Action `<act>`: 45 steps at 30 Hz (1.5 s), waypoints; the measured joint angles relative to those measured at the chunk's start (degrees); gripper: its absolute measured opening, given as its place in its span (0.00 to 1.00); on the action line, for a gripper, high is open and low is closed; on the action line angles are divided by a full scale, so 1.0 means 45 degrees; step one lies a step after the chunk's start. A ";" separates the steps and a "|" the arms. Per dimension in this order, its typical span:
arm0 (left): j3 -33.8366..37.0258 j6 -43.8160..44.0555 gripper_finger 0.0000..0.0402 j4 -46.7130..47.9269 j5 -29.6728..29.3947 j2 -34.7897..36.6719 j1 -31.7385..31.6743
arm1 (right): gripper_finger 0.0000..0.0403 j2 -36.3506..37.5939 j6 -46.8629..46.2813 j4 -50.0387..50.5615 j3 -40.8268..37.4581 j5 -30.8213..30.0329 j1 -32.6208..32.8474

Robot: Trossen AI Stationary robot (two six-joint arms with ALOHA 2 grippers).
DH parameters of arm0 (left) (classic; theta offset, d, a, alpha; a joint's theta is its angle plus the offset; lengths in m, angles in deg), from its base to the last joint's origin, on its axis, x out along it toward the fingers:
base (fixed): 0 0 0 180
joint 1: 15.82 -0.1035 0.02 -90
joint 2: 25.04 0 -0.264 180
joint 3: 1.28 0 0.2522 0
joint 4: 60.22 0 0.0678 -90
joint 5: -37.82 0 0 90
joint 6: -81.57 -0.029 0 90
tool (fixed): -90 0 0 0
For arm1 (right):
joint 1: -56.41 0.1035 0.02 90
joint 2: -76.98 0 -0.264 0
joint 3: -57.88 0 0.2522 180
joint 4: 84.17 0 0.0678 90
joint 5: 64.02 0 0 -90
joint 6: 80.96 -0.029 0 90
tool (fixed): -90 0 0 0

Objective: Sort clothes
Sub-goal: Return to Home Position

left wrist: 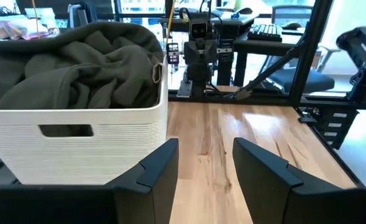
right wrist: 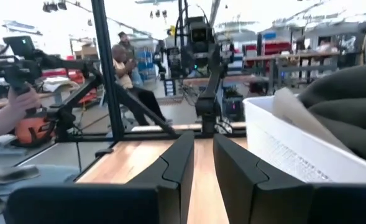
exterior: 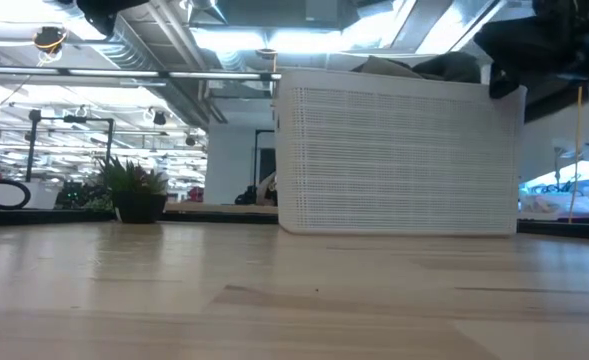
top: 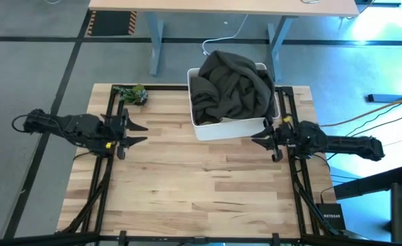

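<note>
Both arms are dark, near black, built of chunky, blocky links. In the high view the left arm (top: 64, 126) shows at centre left, with a small yellow mark (top: 109, 144) close behind the left gripper (top: 143, 134). The right arm (top: 340, 145), at centre right, is equally dark and ends in the slim, two-pronged right gripper (top: 255, 139). At the bottom of the left wrist view the left fingers (left wrist: 161, 171) are matt black angular wedges with flat inner faces and bevelled edges. The right fingers (right wrist: 176, 168), at the bottom of their own wrist view, look the same.
</note>
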 joint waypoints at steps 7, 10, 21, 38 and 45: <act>0.0005 0.0304 0.37 0.0244 -0.0002 0.0530 0.0003 | 0.20 0.1374 -0.0006 -0.0150 -0.0802 -0.0385 0.0088; 0.0005 0.0373 0.37 0.0485 -0.0007 0.0691 0.0001 | 0.20 0.1742 0.0091 -0.0007 -0.0783 -0.0235 0.0293; 0.0005 0.0282 0.37 0.0310 -0.0011 0.0788 -0.0002 | 0.20 0.2409 -0.0084 0.0325 0.0476 0.1221 0.0542; 0.0005 0.0472 0.37 0.0293 -0.0507 0.0788 -0.0002 | 0.20 0.2540 -0.0756 0.4823 -0.0008 -0.1748 0.0593; 0.0005 0.0154 0.37 0.0243 -0.0507 0.0787 -0.0002 | 0.20 0.3030 -0.0351 0.3264 -0.0878 -0.1655 0.0581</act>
